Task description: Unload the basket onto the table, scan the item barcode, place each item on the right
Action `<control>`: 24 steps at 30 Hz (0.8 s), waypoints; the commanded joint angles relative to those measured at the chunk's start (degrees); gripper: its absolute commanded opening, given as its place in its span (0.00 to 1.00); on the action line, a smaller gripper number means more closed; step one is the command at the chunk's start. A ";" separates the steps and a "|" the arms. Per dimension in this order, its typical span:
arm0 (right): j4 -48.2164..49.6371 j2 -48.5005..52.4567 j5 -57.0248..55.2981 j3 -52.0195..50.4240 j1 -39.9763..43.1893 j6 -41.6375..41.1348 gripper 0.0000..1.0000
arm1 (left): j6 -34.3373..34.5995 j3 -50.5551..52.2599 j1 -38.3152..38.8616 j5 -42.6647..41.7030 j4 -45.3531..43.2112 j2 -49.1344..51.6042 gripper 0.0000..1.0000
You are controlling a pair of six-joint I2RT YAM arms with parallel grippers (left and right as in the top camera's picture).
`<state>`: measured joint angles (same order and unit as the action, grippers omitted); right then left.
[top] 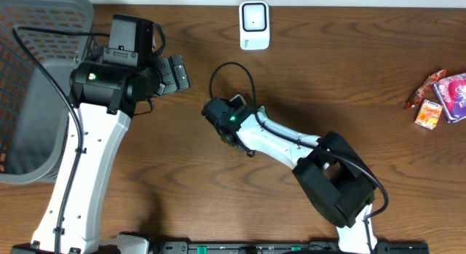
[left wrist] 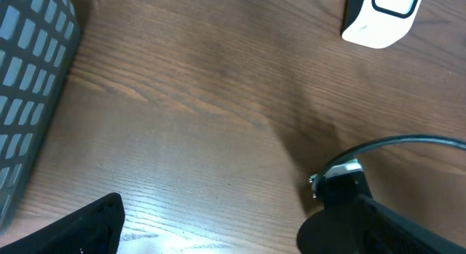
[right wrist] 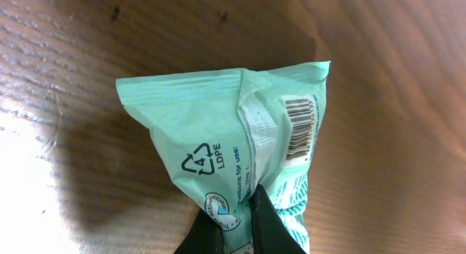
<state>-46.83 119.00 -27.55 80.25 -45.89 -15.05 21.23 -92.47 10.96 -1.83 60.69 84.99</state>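
In the right wrist view my right gripper (right wrist: pixel 247 204) is shut on the lower end of a mint-green plastic packet (right wrist: pixel 211 130), pinching its crumpled film. The packet's barcode (right wrist: pixel 300 130) faces the camera near its right edge, above the wooden table. From overhead the right gripper (top: pixel 222 121) sits mid-table and covers the packet. A white scanner (top: pixel 255 25) stands at the table's far edge, also seen in the left wrist view as the scanner (left wrist: pixel 382 17). My left gripper (top: pixel 177 73) hovers open to the scanner's left, with nothing between its fingers (left wrist: pixel 87 225).
A grey mesh basket (top: pixel 29 86) fills the left side. Several small snack packets (top: pixel 440 97) lie at the right edge. The right arm's wrist and its black cable (left wrist: pixel 393 143) show in the left wrist view.
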 commanded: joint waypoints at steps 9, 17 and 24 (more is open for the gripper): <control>-6.93 -1.81 58.86 12.70 16.44 4.55 0.01 | 0.31 -0.02 -0.17 -0.13 0.15 0.24 0.98; 2.75 -1.66 83.43 -0.39 31.19 4.98 0.01 | 0.31 -0.02 -0.17 -0.15 0.15 0.24 0.98; 9.55 -1.86 81.57 -12.41 43.71 1.40 0.03 | 0.31 -0.02 -0.17 -0.13 0.15 0.24 0.98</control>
<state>-35.44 118.32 54.78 68.73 -6.74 -12.56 21.21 -92.47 10.96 -1.83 60.66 84.99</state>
